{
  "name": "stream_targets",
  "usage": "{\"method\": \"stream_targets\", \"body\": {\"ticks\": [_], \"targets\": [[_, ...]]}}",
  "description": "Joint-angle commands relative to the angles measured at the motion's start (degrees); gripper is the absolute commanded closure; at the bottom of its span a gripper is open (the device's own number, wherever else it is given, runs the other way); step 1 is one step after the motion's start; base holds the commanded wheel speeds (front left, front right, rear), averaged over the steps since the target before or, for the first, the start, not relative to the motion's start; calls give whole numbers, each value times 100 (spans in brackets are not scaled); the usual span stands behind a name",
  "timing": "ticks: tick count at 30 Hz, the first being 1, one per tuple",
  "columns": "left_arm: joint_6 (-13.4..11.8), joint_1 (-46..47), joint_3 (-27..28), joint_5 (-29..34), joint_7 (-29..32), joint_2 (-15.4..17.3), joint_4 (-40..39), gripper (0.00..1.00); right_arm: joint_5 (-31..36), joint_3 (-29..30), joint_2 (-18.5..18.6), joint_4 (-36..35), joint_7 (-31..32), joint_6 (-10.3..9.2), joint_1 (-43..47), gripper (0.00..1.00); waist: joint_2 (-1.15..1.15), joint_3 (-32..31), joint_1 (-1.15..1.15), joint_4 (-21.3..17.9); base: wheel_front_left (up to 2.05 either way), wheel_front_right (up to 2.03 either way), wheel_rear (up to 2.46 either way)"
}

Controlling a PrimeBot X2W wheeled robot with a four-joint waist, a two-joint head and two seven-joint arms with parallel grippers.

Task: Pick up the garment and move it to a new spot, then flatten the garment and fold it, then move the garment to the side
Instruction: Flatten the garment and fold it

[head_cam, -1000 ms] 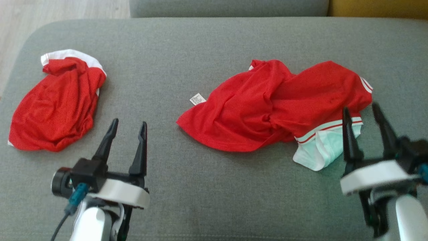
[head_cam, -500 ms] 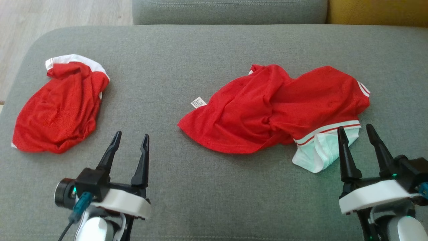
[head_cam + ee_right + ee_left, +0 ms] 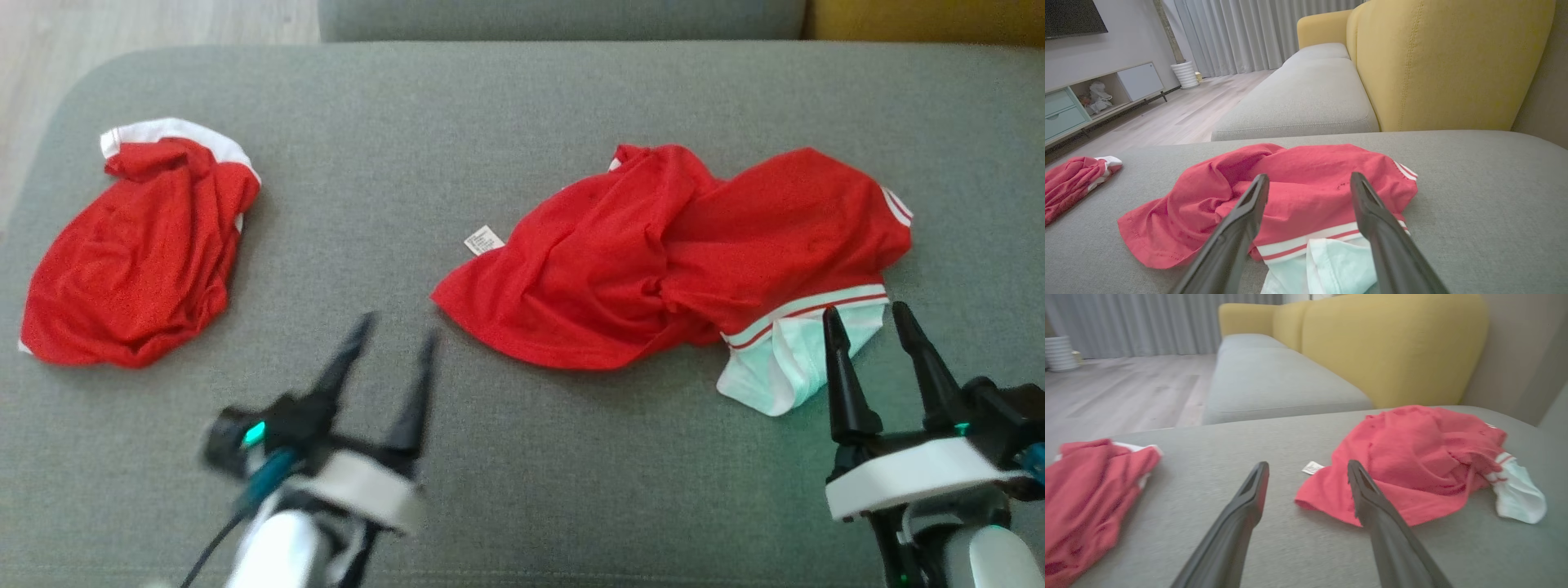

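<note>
So the garment [image 3: 653, 261], a red jersey-type shirt with white-and-red striped trim, was lying crumpled on the big grey cushion [image 3: 506, 122], a bit right of the middle. A pale whitish bit [image 3: 775, 367] of it poked out at the near right corner, and a little white label [image 3: 483, 240] stuck out from its left edge, flat on the cushion.

There was a second red garment [image 3: 131, 253] with white trim bunched up way over on the left side of the same cushion, well apart from the first one.

The left gripper [image 3: 398, 327] looked pretty blurry in the head view. Its jaws were spread wide with nothing in them, sitting over bare cushion between the two garments, near the first one's near left corner but not touching it.

The right gripper [image 3: 864, 310] was right at that pale corner by the striped hem, jaws also wide apart and empty. From its wrist cam the fingers framed the hem on either side. Honestly couldn't tell if the tips were brushing the fabric or just above it.

Behind all that was a yellow sofa back [image 3: 1445, 65] with a grey seat [image 3: 1306, 98], plus a wood floor [image 3: 1180, 118] and curtains [image 3: 1257, 32].
</note>
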State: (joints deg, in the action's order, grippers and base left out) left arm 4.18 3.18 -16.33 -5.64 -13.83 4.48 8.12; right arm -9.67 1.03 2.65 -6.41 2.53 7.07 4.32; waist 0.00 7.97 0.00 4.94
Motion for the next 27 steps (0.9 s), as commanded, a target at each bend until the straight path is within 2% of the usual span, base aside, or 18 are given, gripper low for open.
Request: {"method": "stream_targets", "body": {"ticks": [1,5,10,15,18,19,20,23,27], "targets": [[86,494,-47,-43,74,-37,-118,0,-30,-160,23,-171,-32,42,-176,0,0,91,0,-29,0,0,0],[237,1000,-807,-119,341,-112,185,0,-21,-242,23,-142,-29,42,-315,0,0,312,0,-163,0,0,0],[305,1601,-1694,-246,496,-148,779,0,-36,-359,23,-96,-31,42,-473,0,0,547,0,-431,0,0,0],[319,2032,-2261,-466,488,-157,1473,0,-109,-430,23,-46,-80,42,-558,0,0,688,0,-675,0,0,0],[281,2191,-2415,-448,430,-158,1707,0,-127,-429,23,-31,-100,42,-564,0,0,722,0,-728,0,0,0],[230,2261,-2465,-439,421,-158,1846,23,-141,-419,23,-24,-112,42,-565,0,0,735,0,-738,0,0,0],[161,2340,-2500,-410,380,-158,1977,100,-153,-417,23,-16,-122,42,-567,0,0,744,0,-749,0,0,0],[-141,2586,-2463,-349,145,-159,2388,100,-194,-403,23,13,-147,42,-571,0,0,756,0,-757,0,0,0],[-237,2649,-2325,-413,-68,-152,2161,100,-245,-343,23,45,-166,42,-554,0,0,724,0,-686,0,0,0]]}}
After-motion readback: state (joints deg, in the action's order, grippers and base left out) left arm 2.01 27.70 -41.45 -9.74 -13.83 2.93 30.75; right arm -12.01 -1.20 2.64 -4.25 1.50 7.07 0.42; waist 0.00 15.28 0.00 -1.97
